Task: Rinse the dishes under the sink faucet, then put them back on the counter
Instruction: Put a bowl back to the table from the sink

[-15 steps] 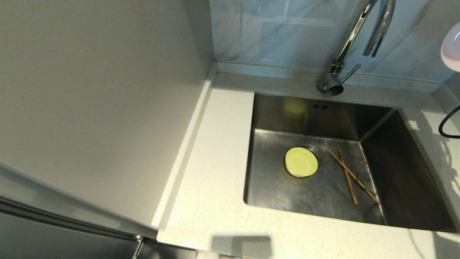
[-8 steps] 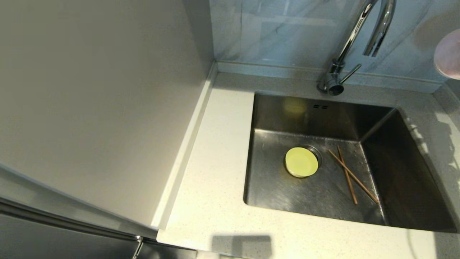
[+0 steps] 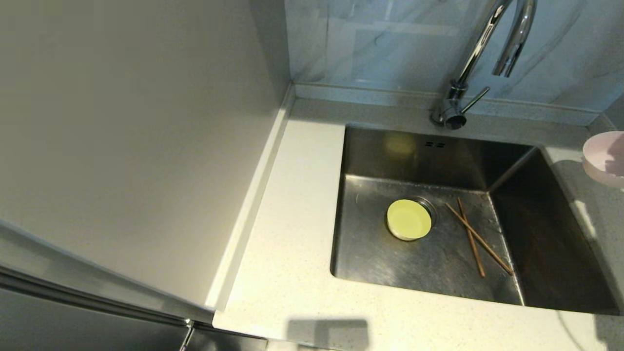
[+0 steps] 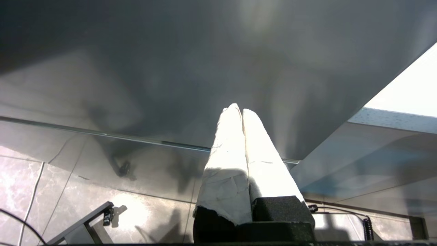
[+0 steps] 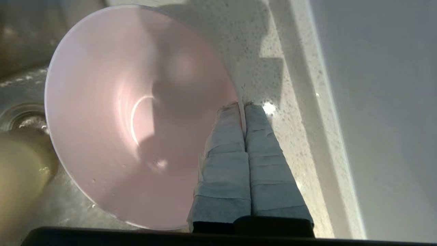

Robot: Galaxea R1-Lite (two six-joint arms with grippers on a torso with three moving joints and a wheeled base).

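Observation:
The pale pink bowl (image 3: 606, 157) hangs at the head view's right edge, above the counter strip (image 3: 592, 204) right of the sink (image 3: 536, 229). My right gripper (image 5: 241, 104) is shut on its rim, one finger inside the pink bowl (image 5: 136, 112), one outside. The yellow-green bowl (image 3: 409, 219) sits over the drain in the basin, with the brown chopsticks (image 3: 475, 239) lying crossed to its right. The chrome faucet (image 3: 480, 53) stands behind the sink, its side lever (image 3: 474, 100) pointing right. My left gripper (image 4: 238, 107) is shut on nothing, low beside a grey cabinet panel.
A tall grey wall panel (image 3: 126, 136) bounds the left counter (image 3: 292, 234), with a raised rim (image 3: 253, 195) along it. A marbled backsplash (image 3: 380, 44) runs behind the sink. In the right wrist view the counter's raised rim (image 5: 314, 112) and grey wall stand close beside the bowl.
The pink bowl has come down from beside the faucet spout to just above the right-hand counter, turning from face-on toward rim-up. The bowl and chopsticks in the sink have not moved.

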